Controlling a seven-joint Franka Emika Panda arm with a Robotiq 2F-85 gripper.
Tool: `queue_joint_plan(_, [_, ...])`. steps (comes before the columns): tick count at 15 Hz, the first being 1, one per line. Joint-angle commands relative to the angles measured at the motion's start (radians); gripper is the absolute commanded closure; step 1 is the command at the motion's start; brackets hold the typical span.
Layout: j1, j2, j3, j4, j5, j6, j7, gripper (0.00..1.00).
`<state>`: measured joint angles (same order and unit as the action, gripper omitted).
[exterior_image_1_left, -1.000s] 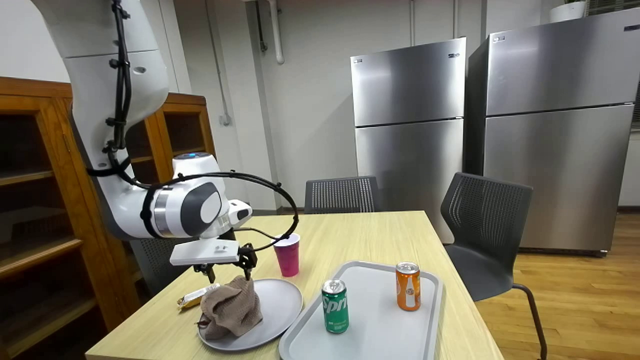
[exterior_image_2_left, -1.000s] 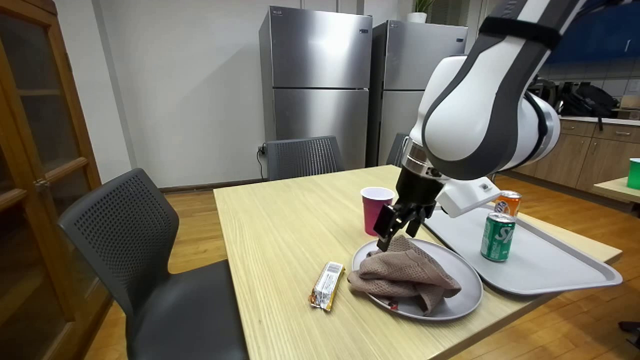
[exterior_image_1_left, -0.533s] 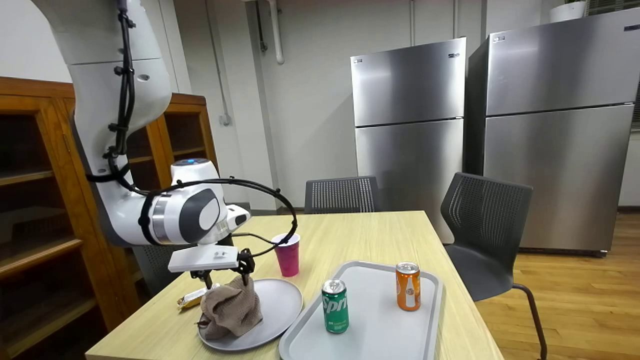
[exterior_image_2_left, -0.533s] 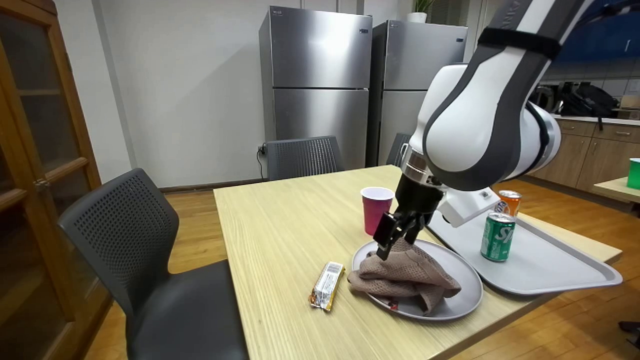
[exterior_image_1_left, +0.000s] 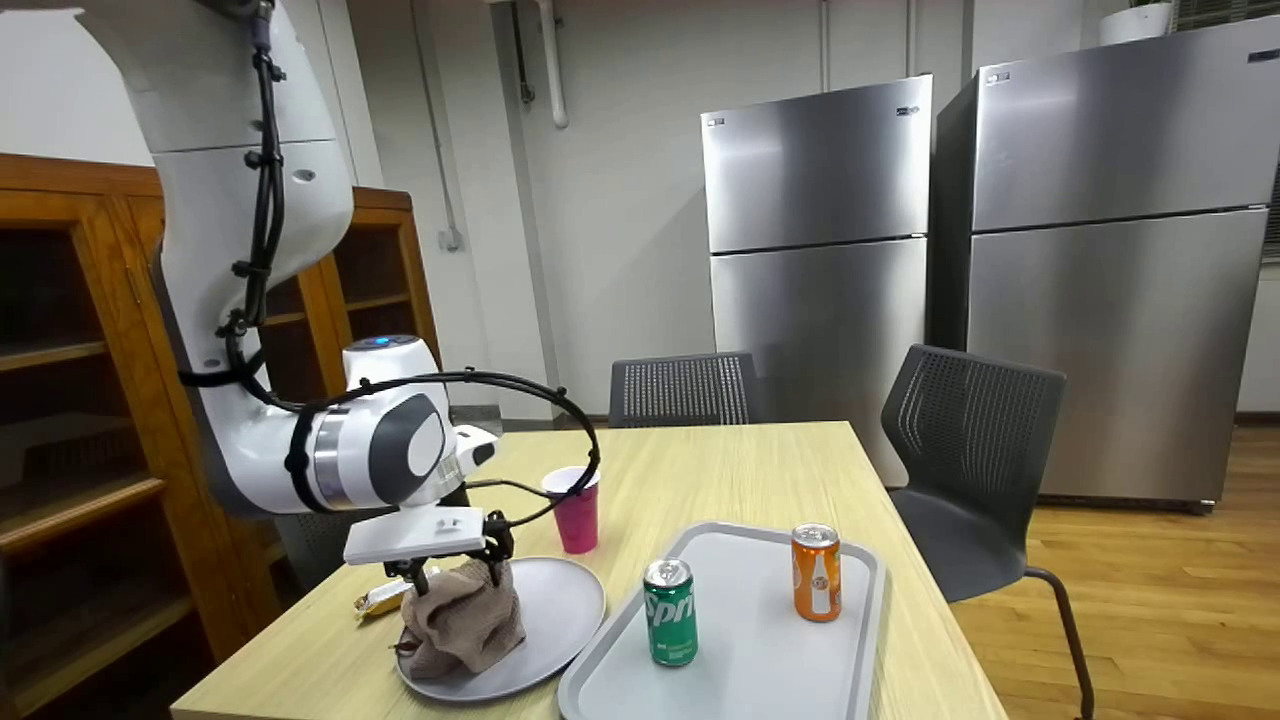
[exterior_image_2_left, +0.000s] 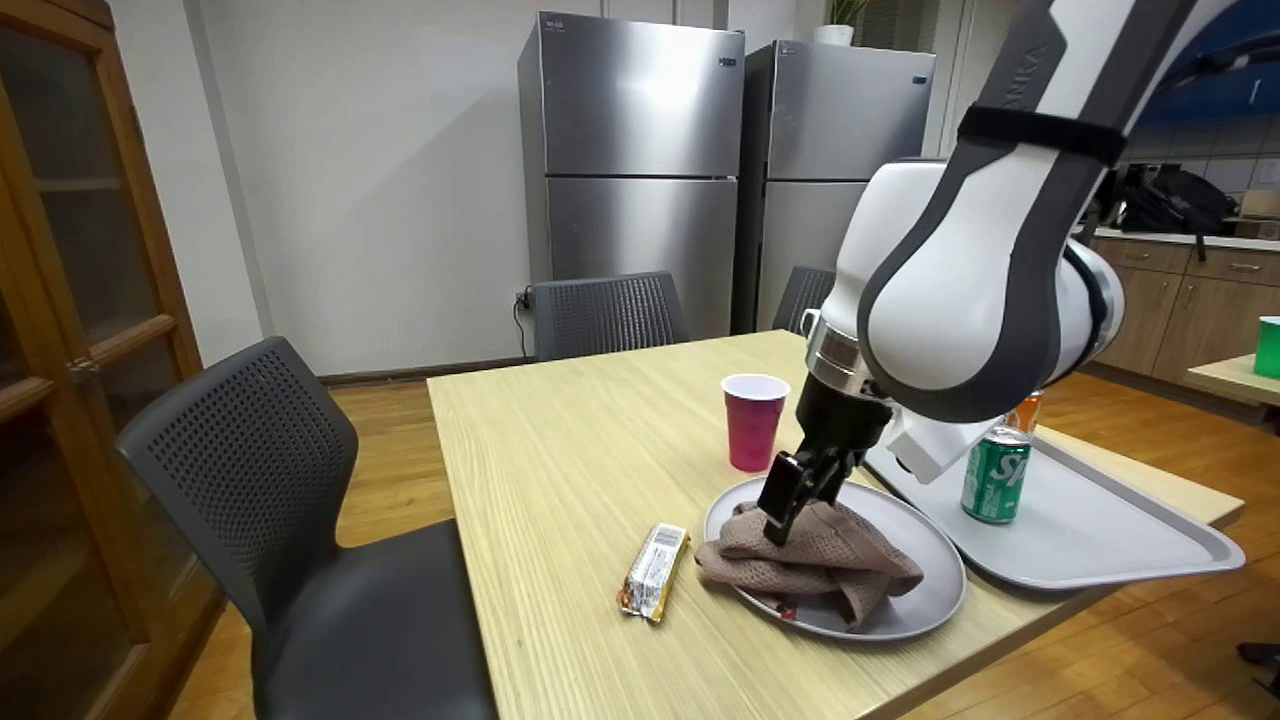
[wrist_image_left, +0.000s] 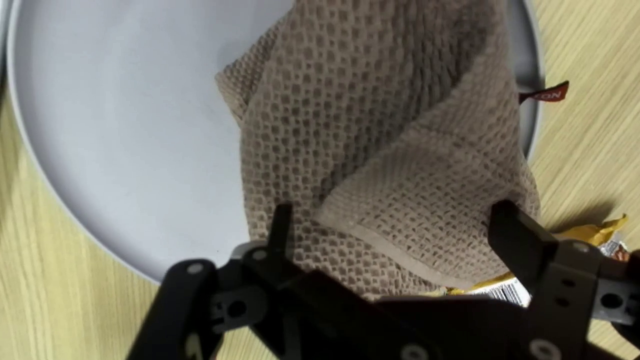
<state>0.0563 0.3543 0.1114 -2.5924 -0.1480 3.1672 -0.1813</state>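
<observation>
– Gripper (wrist_image_left: 394, 212) first: how does it stand?
– Fingers (wrist_image_left: 520, 240) spread wide, nothing gripped.
– And the cloth (exterior_image_1_left: 465, 630)?
– Bunched on the plate (exterior_image_1_left: 560, 595), right under the gripper. In an exterior view its top fold rises between the fingertips (exterior_image_1_left: 494, 570); whether they touch it, I can't tell.
– Is it centred on the plate?
– No, off to one side. It laps over the rim, and its red tag (wrist_image_left: 550, 93) juts past as well.
– What's around the plate?
– Bar (exterior_image_2_left: 655, 572) just beside it, next to the cloth; cup (exterior_image_2_left: 752, 430) near its rim; tray (exterior_image_1_left: 750, 660) just beside it, across from the bar, bearing a green can (exterior_image_1_left: 670, 612) and an orange can (exterior_image_1_left: 816, 572).
</observation>
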Motion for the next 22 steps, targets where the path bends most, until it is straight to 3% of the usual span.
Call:
queue_joint_plan(1, [0.090,0.031,-0.078,-0.003,-0.035,0.036,0.003,0.00])
queue_joint_plan(7, [0.208,0.084,-0.173,0.008,-0.034,0.073,0.008,0.00])
queue_joint_plan(14, [0.234,0.112,-0.194,0.004,-0.019,0.117,-0.002,0.00])
queue_joint_plan(15, [0.230,0.112,-0.190,0.003,-0.018,0.120,-0.003,0.25])
queue_joint_plan(17, [0.227,0.112,-0.187,0.001,-0.018,0.127,-0.004,0.32])
queue_joint_plan(22, [0.216,0.108,-0.180,-0.003,-0.018,0.134,-0.006,0.73])
